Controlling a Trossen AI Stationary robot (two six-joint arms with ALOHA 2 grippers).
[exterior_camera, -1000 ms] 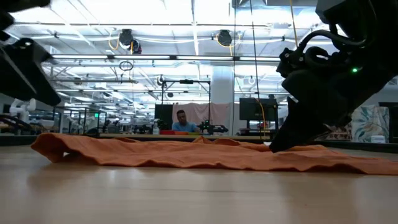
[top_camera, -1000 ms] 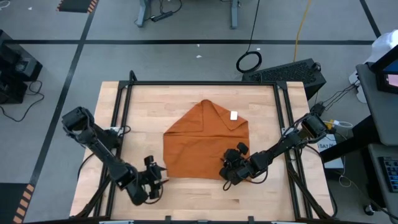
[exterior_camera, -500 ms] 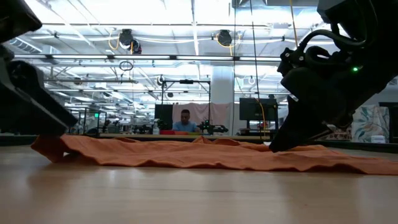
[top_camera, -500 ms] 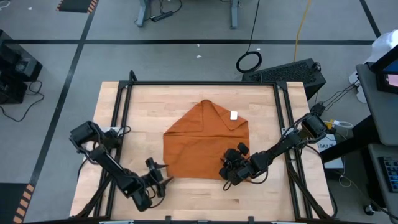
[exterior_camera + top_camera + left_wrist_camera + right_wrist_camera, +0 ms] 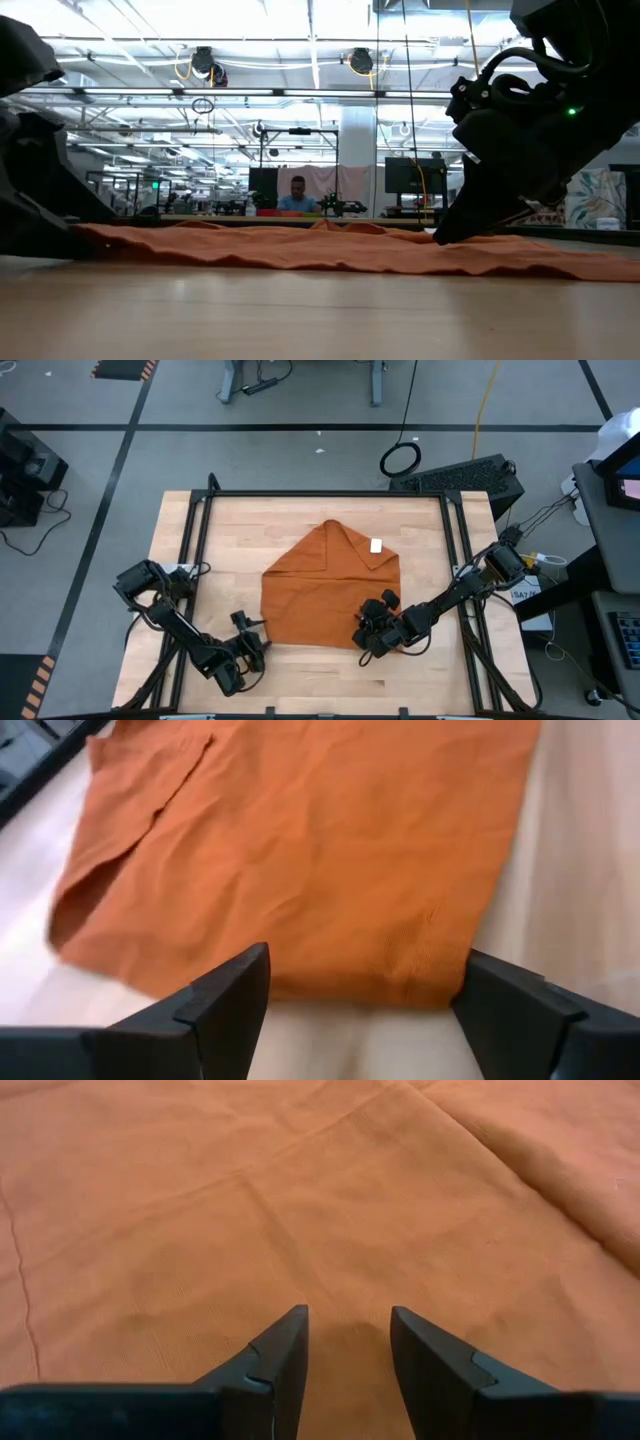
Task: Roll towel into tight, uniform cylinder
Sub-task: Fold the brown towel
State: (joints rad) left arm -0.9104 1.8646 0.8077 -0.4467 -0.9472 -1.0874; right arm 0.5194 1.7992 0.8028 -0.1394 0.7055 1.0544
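At the near edge, the left gripper point(image 5: 360, 1020) gapes wide just short of the towel point(image 5: 330, 585)'s near-left corner; the right gripper point(image 5: 348, 1370), half-parted, is over flat cloth in from its near-right edge. Rolling hasn't begun: next, both must pinch that hem. The far corners lie folded inward at mid-table.

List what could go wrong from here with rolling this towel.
1. The towel is folded unevenly, one flap with the white tag lying over it, so a roll may come out lopsided.
2. The left tool stands open at one near corner while the right tool sits on the cloth farther in, so the edge may lift unevenly.
3. The right tool's fingers rest on flat fabric and may slip instead of catching it.
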